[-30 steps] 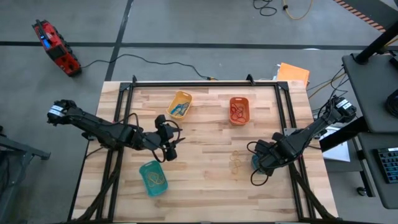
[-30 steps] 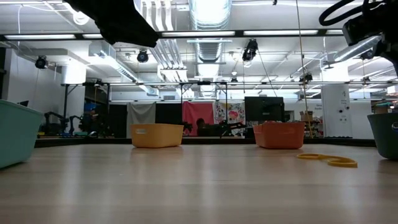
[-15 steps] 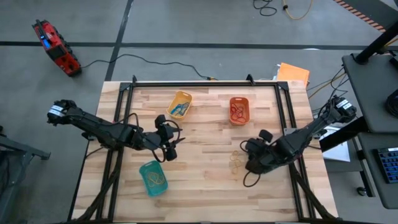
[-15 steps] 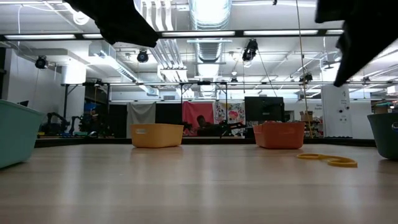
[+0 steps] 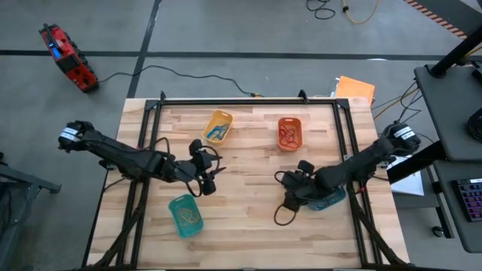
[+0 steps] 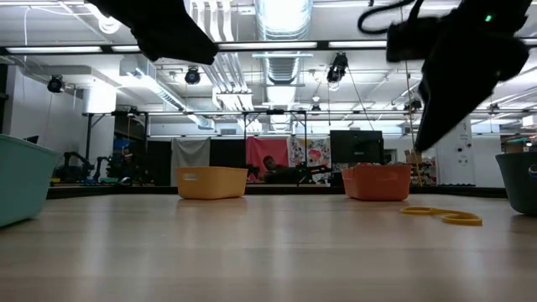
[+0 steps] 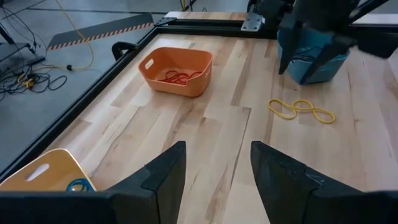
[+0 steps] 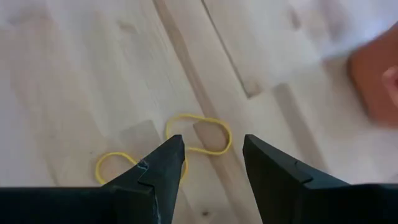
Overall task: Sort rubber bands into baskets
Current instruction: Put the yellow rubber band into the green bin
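1. Four baskets stand on the table [image 5: 248, 218]. Nearest the front edge is the teal-green basket [image 5: 185, 214], with a yellow loop inside.
2. The dark blue-teal basket [image 5: 329, 199] sits at the right, partly under the right arm.
3. The right gripper [image 8: 211, 158] hangs above two yellow rubber bands [image 7: 301, 110] lying bare on the wood, its fingers spread and empty.
4. The left gripper [image 7: 214, 177] hovers mid-left, fingers spread, holding nothing.
5. Farther back stand the yellow basket [image 5: 218, 126], with blue bands in it, and the orange basket [image 5: 289, 133], holding red bands.
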Controlling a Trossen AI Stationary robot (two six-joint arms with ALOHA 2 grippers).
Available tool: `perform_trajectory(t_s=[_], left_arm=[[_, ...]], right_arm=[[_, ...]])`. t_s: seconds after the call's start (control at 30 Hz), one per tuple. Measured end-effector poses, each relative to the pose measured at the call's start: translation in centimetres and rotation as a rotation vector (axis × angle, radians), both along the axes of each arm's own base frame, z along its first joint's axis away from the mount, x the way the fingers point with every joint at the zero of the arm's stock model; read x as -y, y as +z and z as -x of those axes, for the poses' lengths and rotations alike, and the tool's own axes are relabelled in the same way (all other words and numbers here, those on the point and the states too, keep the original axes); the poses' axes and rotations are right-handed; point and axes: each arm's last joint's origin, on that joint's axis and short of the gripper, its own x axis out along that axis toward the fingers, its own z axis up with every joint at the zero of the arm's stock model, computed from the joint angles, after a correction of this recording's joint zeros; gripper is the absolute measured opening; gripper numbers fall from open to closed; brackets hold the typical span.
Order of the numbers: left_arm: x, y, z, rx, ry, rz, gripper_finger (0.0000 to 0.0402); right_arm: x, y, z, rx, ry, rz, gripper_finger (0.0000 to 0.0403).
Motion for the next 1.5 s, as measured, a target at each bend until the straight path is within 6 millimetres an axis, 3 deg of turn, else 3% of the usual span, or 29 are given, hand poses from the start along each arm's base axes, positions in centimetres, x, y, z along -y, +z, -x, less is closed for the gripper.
perform_trajectory(t_s=[0.2,0.6,0.9,1.17,1.5], left_arm=[[0.2,-0.7,-0.6,-0.025,-0.009,-0.024,0.0165],[0.2,-0.8,-0.7,-0.026,-0.011,-0.028,0.0165],[0.2,-0.8,-0.7,-0.027,-0.013,-0.031,0.0165],[0.2,-0.8,-0.7,-0.027,-0.013,-0.031,0.0165],[0.2,-0.7,-0.7,-0.018,-0.012,-0.028,0.0165]], right_arm=[[0.4,-2.3,-1.7,-0.091,-0.082,-0.090,0.0169],[-0.2,-3.1,-5.1,-0.151,-0.025,-0.135,0.0225],[1.6,-4.7,-6.1,-0.235,-0.090,-0.230,0.0226],[1.9,-5.1,-5.9,-0.263,-0.078,-0.220,0.0176],[1.8,-6.4,-6.2,-0.309,-0.020,-0.203,0.0044]])
